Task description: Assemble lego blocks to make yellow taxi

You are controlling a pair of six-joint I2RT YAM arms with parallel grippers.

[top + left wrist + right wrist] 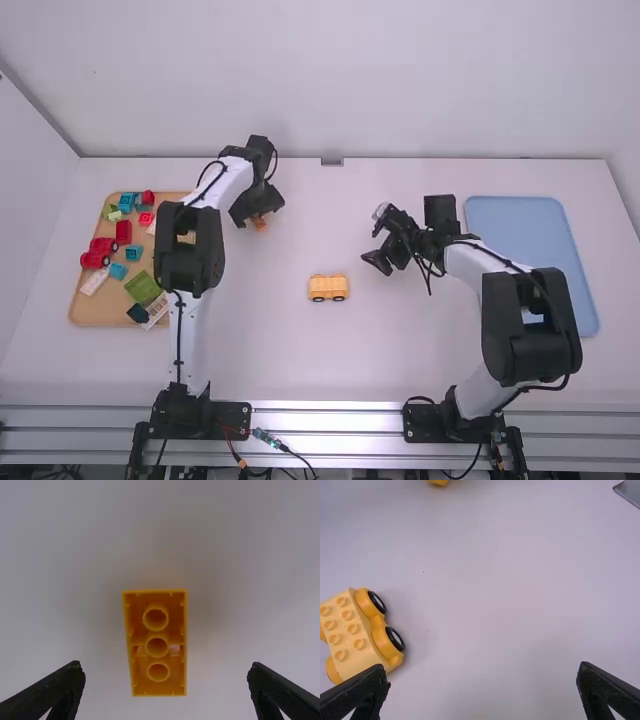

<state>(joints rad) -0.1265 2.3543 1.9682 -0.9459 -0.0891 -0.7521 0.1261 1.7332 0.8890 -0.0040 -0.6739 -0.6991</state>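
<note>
Left wrist view | orange plstc blk (173, 637), hollow, 3 rnd tubes (157, 655) | L hand (256, 214) spread; R hand (372, 240) spread

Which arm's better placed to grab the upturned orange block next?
Left, I'd say: its open gripper hovers over the block, one finger toward each side. The right gripper is farther off, nearer the wheeled car base.

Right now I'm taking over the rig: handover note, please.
Left gripper: open, over the loose orange-yellow block, not gripping it.
Right gripper: open, empty, near the yellow wheeled base.
Block lies hollow side up; base stands at mid-table, wheels down. Other blocks on the wooden board, far left.
Done: nothing stacked yet, base's studs bare.
Left: probably turn the block over, press it onto the base.
</note>
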